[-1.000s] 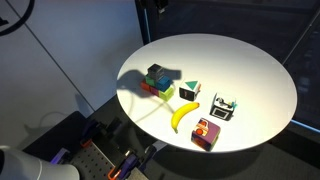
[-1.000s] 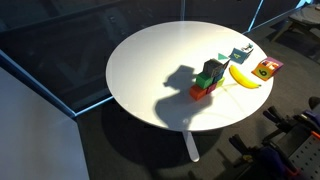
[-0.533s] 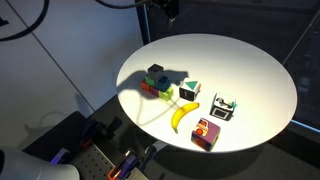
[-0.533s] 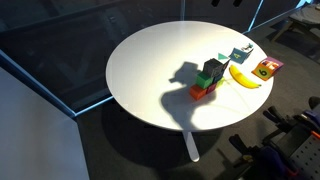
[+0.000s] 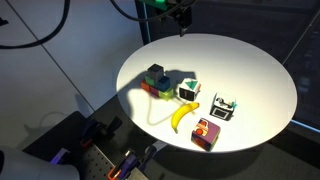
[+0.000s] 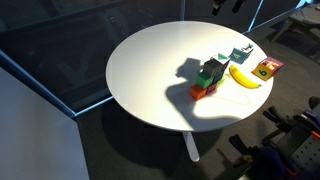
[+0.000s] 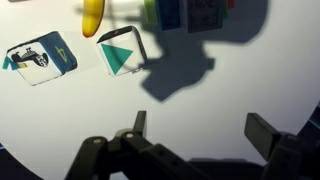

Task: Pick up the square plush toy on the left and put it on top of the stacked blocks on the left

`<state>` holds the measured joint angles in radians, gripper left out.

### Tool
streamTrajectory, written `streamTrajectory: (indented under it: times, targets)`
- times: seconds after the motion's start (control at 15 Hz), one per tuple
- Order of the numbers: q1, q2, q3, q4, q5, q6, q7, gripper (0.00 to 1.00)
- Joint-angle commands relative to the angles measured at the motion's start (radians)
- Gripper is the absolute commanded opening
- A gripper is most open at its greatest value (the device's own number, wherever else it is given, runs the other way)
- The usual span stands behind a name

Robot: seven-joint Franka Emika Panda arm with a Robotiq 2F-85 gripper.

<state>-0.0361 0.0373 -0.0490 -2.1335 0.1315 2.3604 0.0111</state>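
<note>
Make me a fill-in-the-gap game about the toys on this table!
The banana is coloured ____. The table has a ____ top. The gripper is open and holds ____. The square plush toy sits beside the stacked blocks, not on ____ of them.
Missing words: yellow; round; nothing; top.

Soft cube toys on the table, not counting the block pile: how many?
3: the square plush toy beside the stacked blocks, a black-and-white cube beyond the banana, a pink-red cube near the table edge. None looks hidden.
</note>
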Motion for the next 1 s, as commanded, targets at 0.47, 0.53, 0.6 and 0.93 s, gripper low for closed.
streamTrajectory:
  times: [0.47, 0.53, 0.6, 0.93]
  targets:
    - [-0.008, 0.203, -0.022, 0.137, -0.140, -0.065, 0.092, 1.00]
    - [-0.008, 0.212, -0.024, 0.146, -0.140, -0.075, 0.092, 1.00]
    - [-0.009, 0.223, -0.025, 0.156, -0.140, -0.085, 0.090, 1.00]
    - [-0.008, 0.227, -0.024, 0.141, -0.132, -0.057, 0.079, 1.00]
